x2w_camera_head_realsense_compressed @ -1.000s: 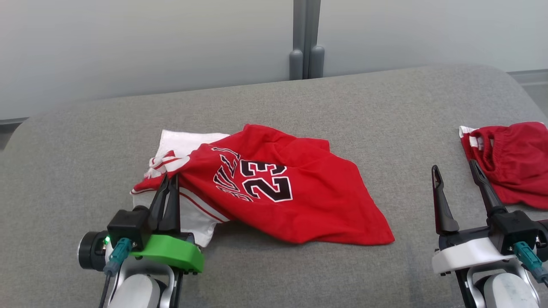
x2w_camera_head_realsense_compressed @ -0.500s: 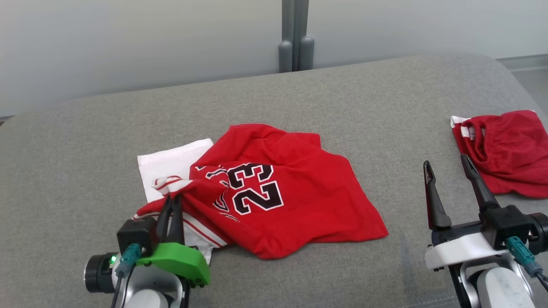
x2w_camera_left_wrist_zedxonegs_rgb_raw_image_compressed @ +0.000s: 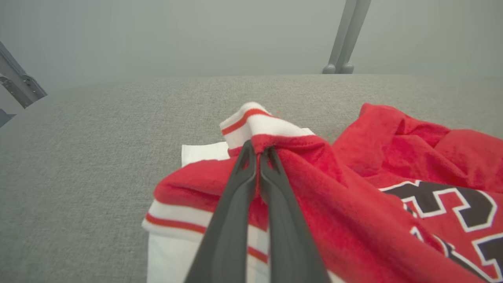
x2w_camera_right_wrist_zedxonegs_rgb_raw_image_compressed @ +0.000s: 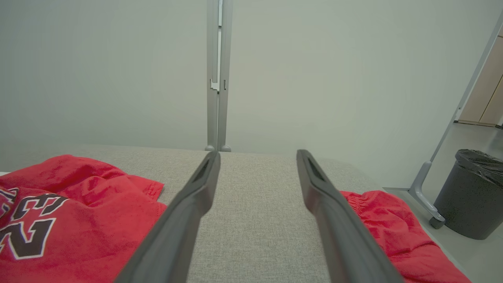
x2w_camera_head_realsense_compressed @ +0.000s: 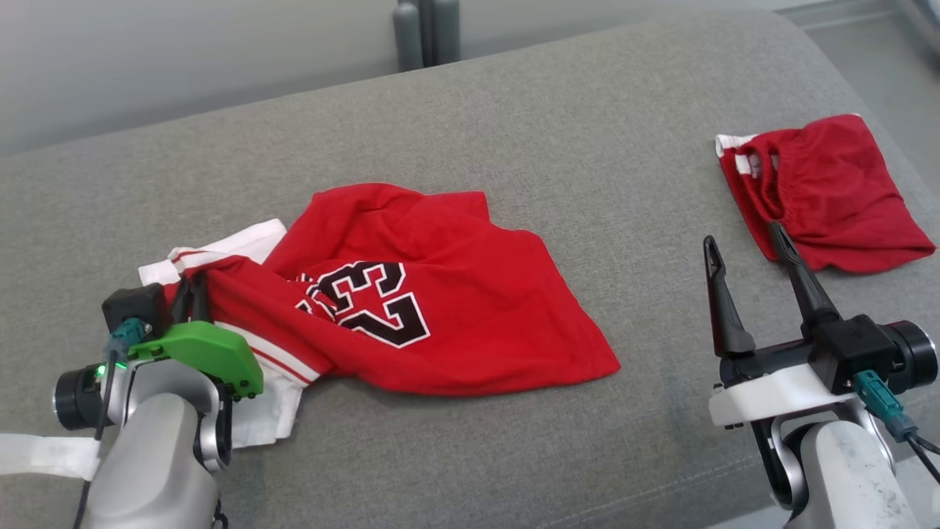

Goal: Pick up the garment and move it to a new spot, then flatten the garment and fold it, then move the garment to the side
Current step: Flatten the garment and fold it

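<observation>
The garment [x2w_camera_head_realsense_compressed: 440, 294] is a red jersey with white trim and a black "23", lying crumpled on the grey cushion [x2w_camera_head_realsense_compressed: 514, 147] left of centre. My left gripper [x2w_camera_head_realsense_compressed: 192, 286] is shut on the garment's left edge; in the left wrist view its tips [x2w_camera_left_wrist_zedxonegs_rgb_raw_image_compressed: 259, 151] pinch a red fold beside the white, red-striped trim [x2w_camera_left_wrist_zedxonegs_rgb_raw_image_compressed: 251, 125]. My right gripper [x2w_camera_head_realsense_compressed: 742, 239] stands open over bare cushion to the right of the garment, fingers level with nothing between them. The right wrist view shows the same open gripper [x2w_camera_right_wrist_zedxonegs_rgb_raw_image_compressed: 257, 157] with the garment [x2w_camera_right_wrist_zedxonegs_rgb_raw_image_compressed: 78, 220] at its left.
A second red piece with an elastic waistband [x2w_camera_head_realsense_compressed: 815, 191] lies at the cushion's right edge, just beyond my right gripper. A grey post [x2w_camera_head_realsense_compressed: 426, 29] stands behind the cushion. A dark bin [x2w_camera_right_wrist_zedxonegs_rgb_raw_image_compressed: 469, 192] sits on the floor off to the right.
My left gripper has dragged the garment's edge left and toward me, and the jersey has slid and twisted along with it. The head camera has also swung. The right gripper has stayed open.
</observation>
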Available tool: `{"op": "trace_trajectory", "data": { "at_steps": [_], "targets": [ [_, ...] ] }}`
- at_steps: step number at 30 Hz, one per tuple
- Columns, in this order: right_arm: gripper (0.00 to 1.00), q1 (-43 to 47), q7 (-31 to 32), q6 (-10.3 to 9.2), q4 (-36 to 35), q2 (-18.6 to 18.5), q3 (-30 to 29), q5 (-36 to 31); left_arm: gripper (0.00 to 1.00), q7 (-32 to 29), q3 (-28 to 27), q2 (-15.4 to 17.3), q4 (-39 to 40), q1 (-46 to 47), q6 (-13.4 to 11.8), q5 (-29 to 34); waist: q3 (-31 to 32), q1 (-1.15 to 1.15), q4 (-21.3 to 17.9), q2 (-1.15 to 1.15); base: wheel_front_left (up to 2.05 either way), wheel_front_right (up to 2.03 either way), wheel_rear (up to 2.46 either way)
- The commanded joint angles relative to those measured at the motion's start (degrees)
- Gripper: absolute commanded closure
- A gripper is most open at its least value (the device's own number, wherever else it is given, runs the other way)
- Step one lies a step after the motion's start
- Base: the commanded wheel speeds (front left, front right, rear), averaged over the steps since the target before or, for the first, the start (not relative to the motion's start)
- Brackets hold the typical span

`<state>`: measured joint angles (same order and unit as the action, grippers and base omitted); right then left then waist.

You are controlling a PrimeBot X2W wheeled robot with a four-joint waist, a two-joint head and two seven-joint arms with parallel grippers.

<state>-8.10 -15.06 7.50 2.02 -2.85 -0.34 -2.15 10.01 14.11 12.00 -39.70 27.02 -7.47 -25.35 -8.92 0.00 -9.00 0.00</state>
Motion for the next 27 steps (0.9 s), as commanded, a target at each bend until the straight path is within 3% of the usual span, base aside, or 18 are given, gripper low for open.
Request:
{"op": "trace_trajectory", "data": {
  "at_steps": [1, 10, 12, 13, 18, 27],
  "targets": [
    [0.00, -0.8, -0.1, -0.02, 0.0, -0.1, 0.1, 0.2, 1.00, 0.5, -0.3, 0.6, -1.0, 1.5, 0.4, -0.2, -2.9, 0.00, -2.8, 0.00, 0.00, 0.00, 0.00],
    [0.00, -1.8, -0.1, -0.02, 0.4, -0.1, -0.1, 0.5, 1.00, 3.5, 0.0, -0.2, -14.2, 9.5, 4.5, -1.0, -4.7, 0.00, -3.5, 0.00, 0.00, 0.00, 0.00],
    [0.00, -1.7, -0.1, -0.02, 0.6, -0.1, -0.3, 0.6, 0.13, 4.1, 0.0, -0.8, -15.9, 10.2, 5.4, -1.0, -4.5, 0.00, -3.0, 0.00, 0.00, 0.00, 0.00],
    [0.00, -1.5, -0.1, -0.02, 0.8, -0.1, -0.5, 0.7, 0.00, 4.4, -0.1, -1.1, -16.5, 10.5, 5.8, -1.3, -4.3, 0.00, -2.7, 0.00, 0.00, 0.00, 0.00],
    [0.00, 0.5, -0.1, -0.02, 1.6, -0.1, -2.2, 1.2, 0.00, 5.2, -1.2, -1.5, -16.2, 9.9, 7.3, -1.6, -2.8, 0.00, -0.6, 0.00, 0.00, 0.00, 0.00],
    [0.00, 7.5, -0.1, -0.02, 1.7, -0.1, -7.6, 0.2, 0.00, 5.1, -6.1, -2.8, -2.0, -2.3, 7.4, 0.2, 1.5, 0.00, 2.4, 0.00, 0.00, 0.00, 0.00]
  ]
}}
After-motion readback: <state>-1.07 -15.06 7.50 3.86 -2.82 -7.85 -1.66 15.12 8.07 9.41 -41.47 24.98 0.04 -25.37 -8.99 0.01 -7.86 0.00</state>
